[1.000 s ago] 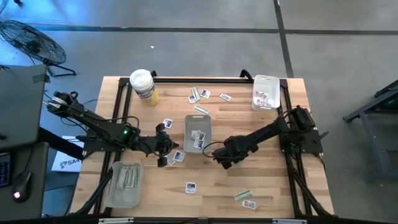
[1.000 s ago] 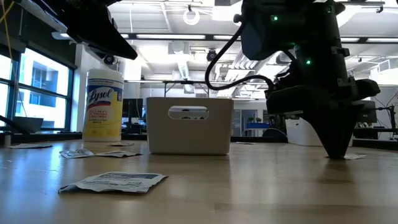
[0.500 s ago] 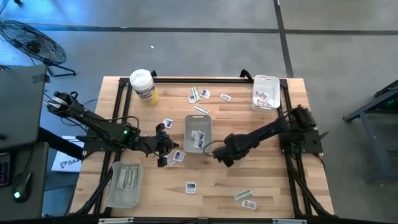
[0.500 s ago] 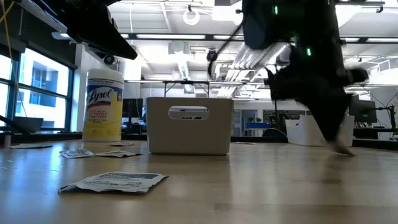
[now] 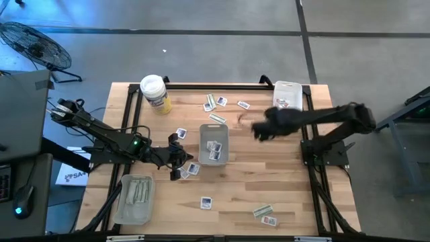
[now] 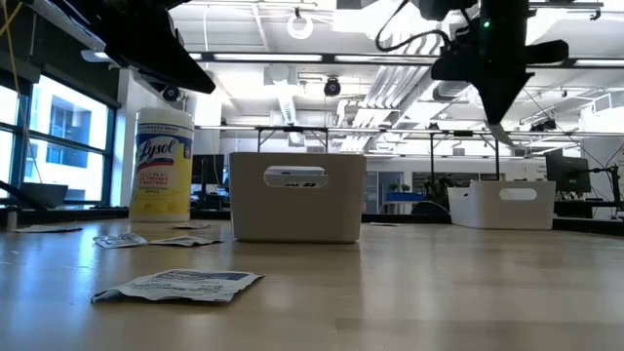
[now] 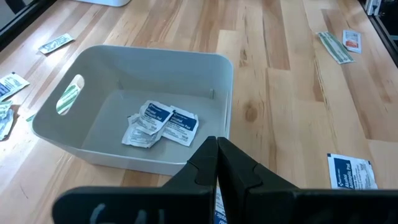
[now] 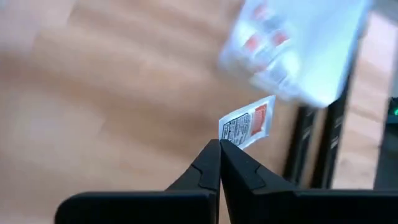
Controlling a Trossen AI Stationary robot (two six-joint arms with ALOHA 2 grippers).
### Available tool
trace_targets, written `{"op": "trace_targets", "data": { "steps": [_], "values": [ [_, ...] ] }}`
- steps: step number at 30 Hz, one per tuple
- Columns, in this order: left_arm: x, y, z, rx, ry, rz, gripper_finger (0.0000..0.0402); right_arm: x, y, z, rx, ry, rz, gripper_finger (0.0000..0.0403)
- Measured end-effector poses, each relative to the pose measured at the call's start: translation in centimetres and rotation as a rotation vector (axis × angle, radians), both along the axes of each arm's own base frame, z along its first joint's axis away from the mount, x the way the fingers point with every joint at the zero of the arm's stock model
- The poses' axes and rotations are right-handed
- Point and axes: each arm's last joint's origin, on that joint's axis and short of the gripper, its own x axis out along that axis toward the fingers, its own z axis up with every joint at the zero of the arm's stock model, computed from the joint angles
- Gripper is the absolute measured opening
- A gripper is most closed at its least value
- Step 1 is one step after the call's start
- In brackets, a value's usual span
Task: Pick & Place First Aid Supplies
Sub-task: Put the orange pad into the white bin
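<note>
Right gripper raised above wooden worktop, near clear rectangular tray at far right corner; jaws closed on small white packet with red print. Left gripper raised beside centre grey-white bin, jaws pressed together, blue-printed packet edge visible beneath, grip unclear. Three white-blue packets inside bin. Other packets scattered across worktop. Pale green strips in near-left tray. White-lidded round tub with yellow label at far left.
</note>
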Motion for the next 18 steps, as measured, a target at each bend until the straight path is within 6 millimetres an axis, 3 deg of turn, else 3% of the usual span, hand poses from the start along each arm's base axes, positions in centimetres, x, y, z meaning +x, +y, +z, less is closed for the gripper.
{"op": "trace_targets", "data": {
  "steps": [8, 13, 18],
  "values": [
    [0.0, 0.0, 0.0, 0.000, 0.000, 0.000, 0.0002, -2.6, -8.6, 1.1, -0.119, 0.021, -0.163, 0.0000],
    [0.0, 0.0, 0.0, 0.000, 0.000, 0.000, 0.0002, -4.0, -13.8, -0.9, -0.037, -0.022, -0.205, 0.0000],
    [0.0, 0.0, 0.0, 0.000, 0.000, 0.000, 0.0002, -5.9, -17.3, -3.9, 0.089, -0.174, -0.249, 0.0000]
  ]
}}
